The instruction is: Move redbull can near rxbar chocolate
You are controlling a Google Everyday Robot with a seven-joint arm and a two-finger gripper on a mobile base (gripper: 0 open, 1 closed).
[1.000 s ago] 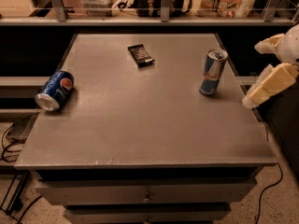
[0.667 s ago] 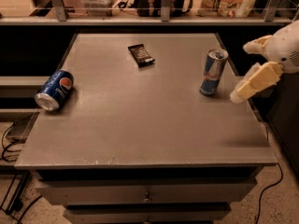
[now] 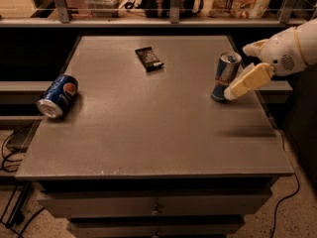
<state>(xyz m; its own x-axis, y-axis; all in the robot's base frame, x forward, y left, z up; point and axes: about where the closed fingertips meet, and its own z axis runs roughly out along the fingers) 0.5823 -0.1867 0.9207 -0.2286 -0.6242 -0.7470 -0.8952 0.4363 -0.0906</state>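
Cluttered shelving is running along the back, and on the grey tabletop (image 3: 148, 133) the redbull can (image 3: 226, 76) is standing upright near the right edge, well apart from the rxbar chocolate (image 3: 149, 58) lying toward the far middle. The pincer (image 3: 238, 69) is reaching in from the right, closer to the can than a second ago, its fingers spread beside it and not yet clenched. This looks like the grasp being set up; the carry is still waiting. Neither can nor bar is shifting.

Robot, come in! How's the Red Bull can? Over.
Gripper open, beside redbull can. Can upright, ungripped. Rxbar chocolate far centre, nothing between. Pepsi can far left.
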